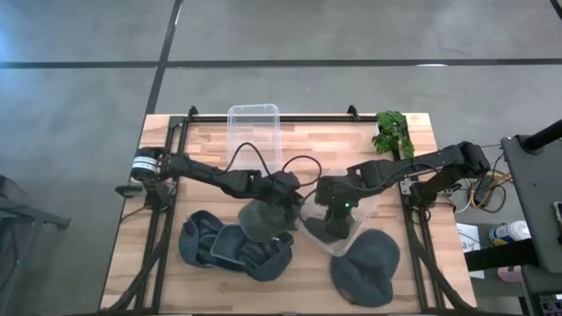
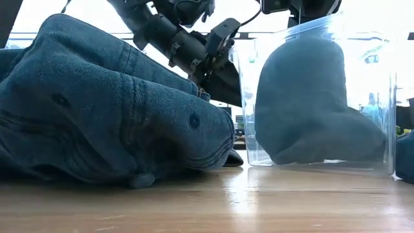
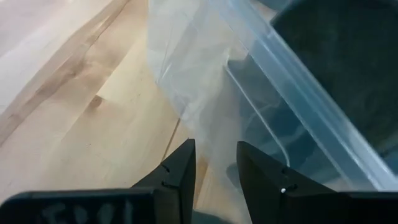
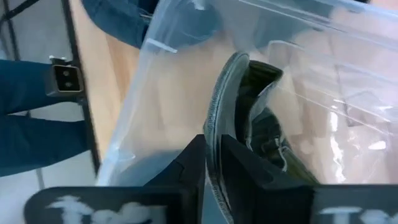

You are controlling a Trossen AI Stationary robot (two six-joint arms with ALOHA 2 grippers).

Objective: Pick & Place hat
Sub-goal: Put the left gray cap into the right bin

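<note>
Hat, dark grey with a stitched brim, sits inside the clear plastic bin at table centre-right; in the low view it fills most of the bin, resting on the bin floor. Right gripper is down in the bin, fingers close together around the hat's brim edge, pinching it as far as the right wrist view shows. Left gripper is just beside the bin's outer wall, fingers spread a little with a wrinkled edge of clear plastic between them; cannot tell if they press on it. Another dark hat lies under the left arm. Denim hats are piled at front left, one more grey hat at front right. Second clear bin stands at the back edge, small green plant at back right of the wooden table.
</note>
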